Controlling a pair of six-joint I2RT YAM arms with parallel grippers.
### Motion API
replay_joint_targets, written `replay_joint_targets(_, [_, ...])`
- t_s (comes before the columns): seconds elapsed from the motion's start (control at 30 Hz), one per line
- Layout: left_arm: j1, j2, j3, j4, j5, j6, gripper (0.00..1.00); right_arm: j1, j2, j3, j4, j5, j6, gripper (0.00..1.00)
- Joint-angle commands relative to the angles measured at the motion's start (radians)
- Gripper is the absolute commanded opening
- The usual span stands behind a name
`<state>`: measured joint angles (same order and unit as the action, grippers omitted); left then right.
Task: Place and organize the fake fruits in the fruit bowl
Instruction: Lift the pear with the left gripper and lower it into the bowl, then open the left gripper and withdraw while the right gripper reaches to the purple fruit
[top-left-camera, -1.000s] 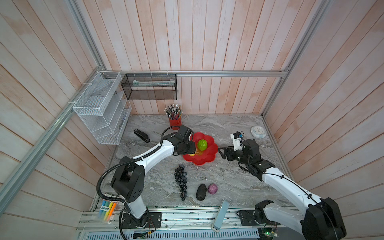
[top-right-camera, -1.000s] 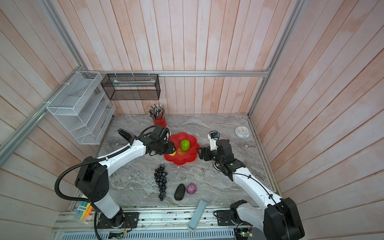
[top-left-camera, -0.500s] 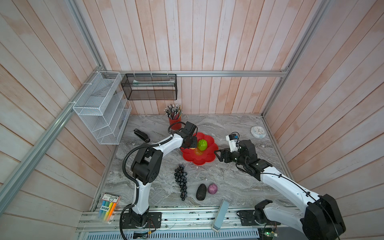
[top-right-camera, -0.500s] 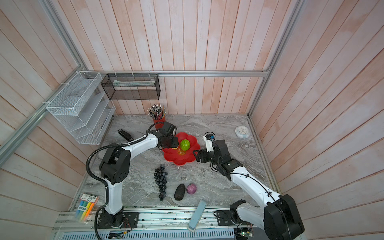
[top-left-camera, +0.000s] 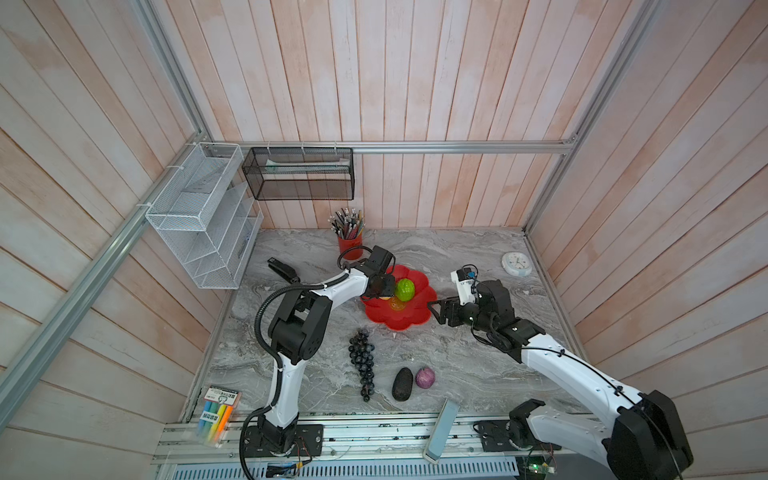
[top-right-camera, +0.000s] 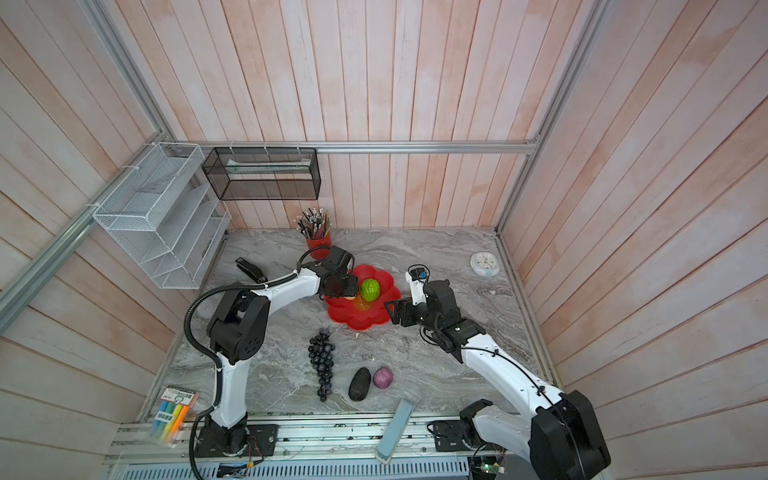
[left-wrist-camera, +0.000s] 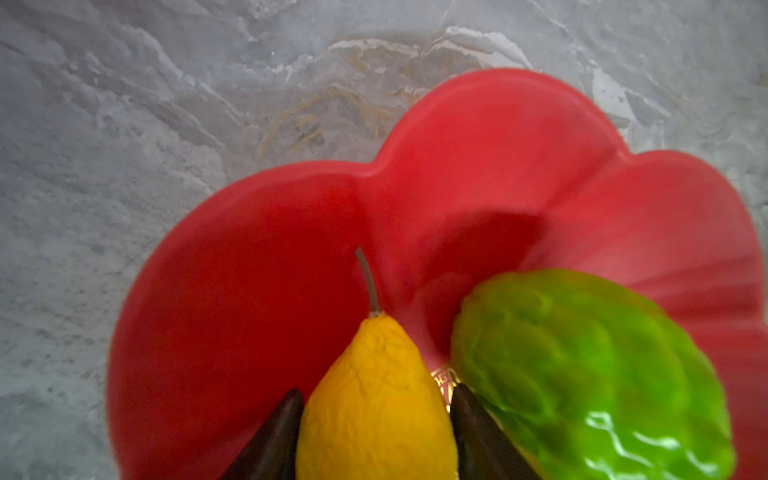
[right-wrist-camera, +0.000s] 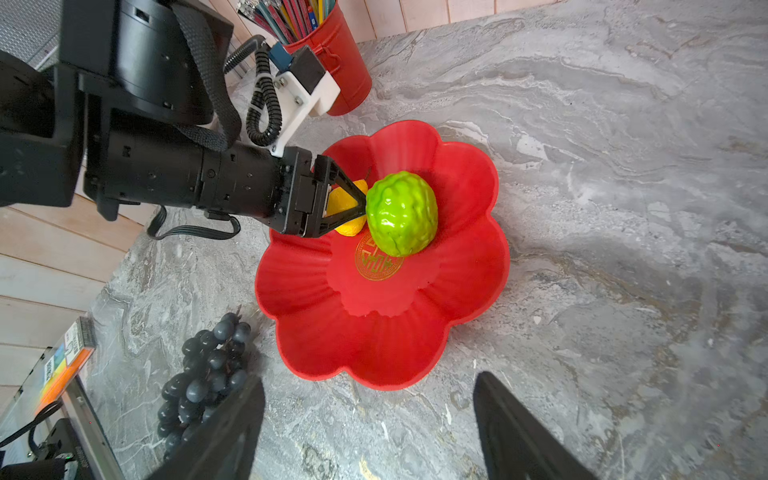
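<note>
Left gripper (left-wrist-camera: 376, 392): jaws sit on either side of the yellow pear (left-wrist-camera: 370, 436), low in the fruit bowl (right-wrist-camera: 374, 345). Whether they clamp it or merely flank it cannot be told. Right gripper (right-wrist-camera: 370, 378): jaws apart, empty, near the bowl's rim.

Nearest, on the table: avocado (top-left-camera: 402, 384) and purple fruit (top-left-camera: 424, 377), then the grape bunch (top-left-camera: 361, 361).

Farther, in the bowl: pear just beside the green ball (top-left-camera: 405, 289).

Judgement: pear placement is in hand, with three fruits outstanding. The next move calls for a clean release and a withdrawal that does not nudge the green ball.

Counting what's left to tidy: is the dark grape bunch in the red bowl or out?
Out. In both top views the grape bunch lies on the marble tabletop, apart from the red bowl.
</note>
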<state>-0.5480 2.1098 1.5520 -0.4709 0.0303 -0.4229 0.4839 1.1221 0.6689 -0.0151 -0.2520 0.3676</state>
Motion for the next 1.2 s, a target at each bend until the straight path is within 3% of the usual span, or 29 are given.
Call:
replay_joint_targets(0.0, [0.002, -0.012, 0.001, 0.029, 0.007, 0.005, 0.66, 0.008, -0.010, 0.027, -0.016, 0.010, 0.002, 0.80])
replay_joint_targets(0.07, [0.002, -0.027, -0.008, 0.032, 0.002, 0.001, 0.70, 0.010, -0.011, 0.024, -0.021, 0.011, 0.001, 0.81])
replay_joint_targets(0.53, [0.002, -0.226, -0.109, 0.017, -0.063, -0.028, 0.70, 0.039, -0.013, 0.069, -0.104, 0.016, -0.018, 0.80])
replay_joint_targets(0.73, [-0.030, -0.409, -0.295, 0.028, -0.130, -0.037, 0.70, 0.159, -0.011, 0.060, -0.236, 0.106, -0.016, 0.81])
replay_joint_targets(0.97, [-0.076, -0.644, -0.531, 0.086, -0.197, -0.086, 0.70, 0.343, -0.002, 0.062, -0.421, 0.195, 0.108, 0.81])
replay_joint_targets(1.17, [-0.078, -0.749, -0.626, 0.124, -0.258, -0.132, 0.71, 0.472, 0.057, 0.055, -0.500, 0.228, 0.211, 0.81])
